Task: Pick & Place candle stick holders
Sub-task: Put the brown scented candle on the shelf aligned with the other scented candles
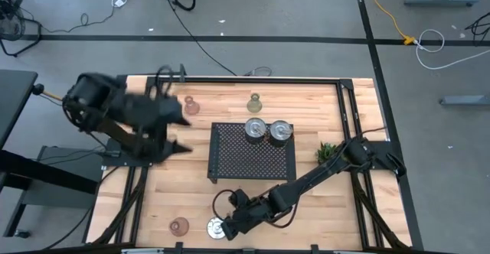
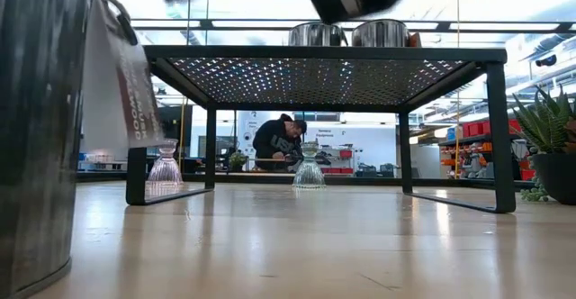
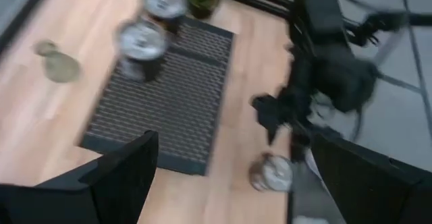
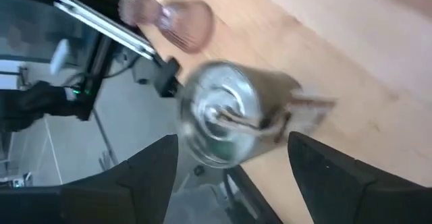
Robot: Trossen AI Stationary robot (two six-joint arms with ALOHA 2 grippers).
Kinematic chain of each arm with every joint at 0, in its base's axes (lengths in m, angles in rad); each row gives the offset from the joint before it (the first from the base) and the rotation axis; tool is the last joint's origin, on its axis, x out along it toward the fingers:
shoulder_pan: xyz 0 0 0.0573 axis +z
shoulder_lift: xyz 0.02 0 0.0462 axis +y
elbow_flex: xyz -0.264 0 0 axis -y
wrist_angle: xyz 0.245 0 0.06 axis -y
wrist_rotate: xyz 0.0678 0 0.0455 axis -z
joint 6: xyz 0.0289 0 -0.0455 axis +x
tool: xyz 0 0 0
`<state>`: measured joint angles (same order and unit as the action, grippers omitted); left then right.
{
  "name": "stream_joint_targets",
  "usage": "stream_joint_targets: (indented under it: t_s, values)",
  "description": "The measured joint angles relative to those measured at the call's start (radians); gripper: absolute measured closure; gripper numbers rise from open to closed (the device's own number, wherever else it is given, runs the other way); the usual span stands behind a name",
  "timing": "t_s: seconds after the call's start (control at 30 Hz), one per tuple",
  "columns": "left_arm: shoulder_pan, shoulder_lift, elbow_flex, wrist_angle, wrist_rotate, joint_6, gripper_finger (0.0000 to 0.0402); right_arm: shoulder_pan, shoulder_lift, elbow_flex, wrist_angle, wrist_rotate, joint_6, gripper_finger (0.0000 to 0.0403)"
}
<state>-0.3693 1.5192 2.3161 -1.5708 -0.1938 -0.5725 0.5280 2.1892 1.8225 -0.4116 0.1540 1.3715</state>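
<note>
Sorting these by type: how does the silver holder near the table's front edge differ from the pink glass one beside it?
The silver holder is shiny metal; the pink glass holder is tinted and see-through. The silver one sits at the right gripper; the pink one stands apart, untouched. Both rest on the table, off the tray.

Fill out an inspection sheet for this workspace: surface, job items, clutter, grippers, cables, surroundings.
Surface: wooden table with black perforated tray at centre.
Job's things: two silver holders on the tray; a third silver holder at the near edge beside a pink glass holder; another pink holder and an olive-green holder at the far side.
Clutter: small potted plant.
Grippers: right gripper is open above the near-edge silver holder; left gripper open, empty.
Cables: black cable and yellow cable on the floor.
Surroundings: a person behind the table.
</note>
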Motion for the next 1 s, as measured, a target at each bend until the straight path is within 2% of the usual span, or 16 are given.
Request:
stream_joint_targets:
  t_s: [0.17, 0.3, 0.4, 0.57, 0.7, 1.0]
  values:
    - [-0.217, 0.080, -0.001, 0.000, -0.095, -0.082, 0.0012, -0.006, -0.079, 0.000, -0.002, 0.022, -0.074, 0.0123]
    - [-0.332, 0.148, 0.000, 0.000, -0.142, -0.140, 0.0012, -0.005, -0.162, 0.000, -0.027, 0.051, -0.152, 0.0124]
    - [-0.386, 0.205, -0.001, 0.000, -0.204, -0.215, 0.0012, 0.000, -0.238, 0.000, -0.093, 0.098, -0.230, 0.0126]
    - [-0.414, 0.293, 0.000, 0.000, -0.282, -0.376, 0.0012, 0.014, -0.380, 0.000, -0.240, 0.141, -0.344, 0.0128]
    - [-0.404, 0.389, 0.000, 0.000, -0.259, -0.472, 0.0012, 0.042, -0.492, 0.000, -0.304, 0.152, -0.403, 0.0128]
    - [-0.364, 0.593, -0.001, 0.012, -0.057, -0.636, 0.0012, 0.118, -0.648, 0.001, -0.374, 0.187, -0.490, 0.0128]
